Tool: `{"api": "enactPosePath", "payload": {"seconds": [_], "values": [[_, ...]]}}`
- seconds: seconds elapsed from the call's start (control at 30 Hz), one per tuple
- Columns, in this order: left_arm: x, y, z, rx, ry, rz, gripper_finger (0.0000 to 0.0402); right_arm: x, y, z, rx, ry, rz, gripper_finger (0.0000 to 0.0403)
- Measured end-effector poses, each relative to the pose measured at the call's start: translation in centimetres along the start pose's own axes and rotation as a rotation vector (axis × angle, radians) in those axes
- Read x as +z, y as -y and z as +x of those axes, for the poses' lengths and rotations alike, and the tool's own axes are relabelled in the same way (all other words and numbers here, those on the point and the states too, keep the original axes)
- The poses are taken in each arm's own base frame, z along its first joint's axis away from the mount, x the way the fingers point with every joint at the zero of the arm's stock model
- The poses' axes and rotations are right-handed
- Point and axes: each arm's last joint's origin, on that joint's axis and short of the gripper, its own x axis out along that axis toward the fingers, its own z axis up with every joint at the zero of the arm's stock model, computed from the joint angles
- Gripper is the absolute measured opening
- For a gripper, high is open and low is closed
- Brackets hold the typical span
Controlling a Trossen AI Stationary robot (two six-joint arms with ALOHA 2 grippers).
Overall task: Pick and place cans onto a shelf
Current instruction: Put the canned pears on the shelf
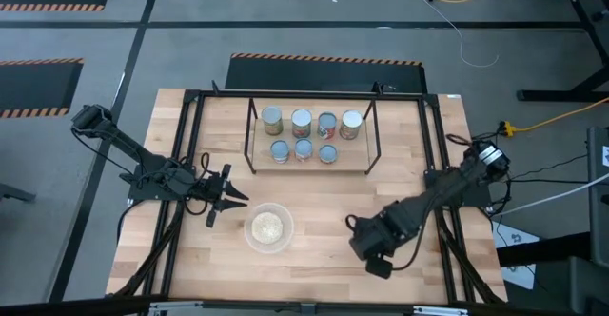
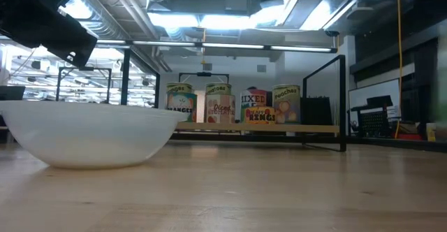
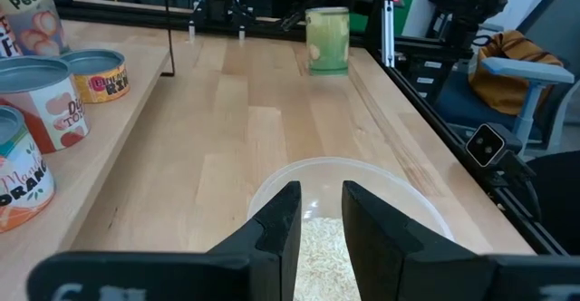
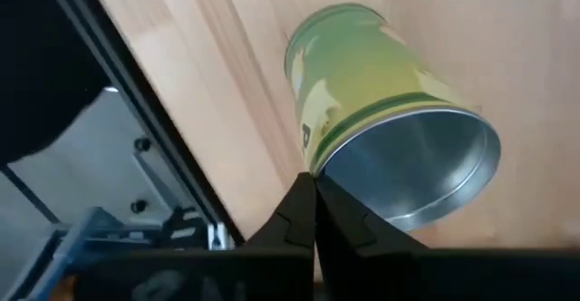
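Right end effector hangs over the light wood bench near its right front corner, fingers pressed together on the rim of a green can, holding it up off the bench apart from the rest. Seven cans sit on the shelf, four behind and three in front, in a bright workshop. Left end effector, arm stretched low, is slightly spread beside the one bowl.

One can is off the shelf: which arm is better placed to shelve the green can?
Right. Its end effector, shut, holds the green can by its rim; the left end effector hovers over the bowl, with that can far across the table.
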Motion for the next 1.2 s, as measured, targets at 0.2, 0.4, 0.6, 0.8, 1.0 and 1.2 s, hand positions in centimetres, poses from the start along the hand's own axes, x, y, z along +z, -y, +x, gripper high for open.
{"api": "enactPosePath", "payload": {"seconds": [0.2, 0.4, 0.6, 0.8, 1.0, 1.2], "values": [[0.0, 0.0, 0.0, 0.0, 0.0, 0.0, 0.0076, 2.3, 0.6, -3.0, 0.031, 0.111, -0.091, 0.0], [0.0, 0.0, 0.0, 0.0, 0.0, 0.0, 0.0076, 4.7, 2.7, -7.1, -0.02, 0.221, -0.179, 0.0], [0.0, 0.0, 0.0, 0.0, 0.0, 0.0, 0.0076, 6.3, 6.1, -11.4, -0.141, 0.298, -0.234, 0.0], [0.0, 0.0, 0.0, -0.001, 0.0, 0.0, 0.0076, 7.8, 10.2, -14.2, -0.26, 0.311, -0.271, 0.0], [0.0, 0.0, 0.0, -0.001, 0.0, 0.0, 0.0076, 9.7, 14.3, -14.7, -0.301, 0.286, -0.26, 0.0], [0.0, 0.0, 0.0, 0.0, -0.003, 0.002, 0.0076, 10.8, 17.3, -13.4, -0.317, 0.209, -0.187, 0.0]]}}
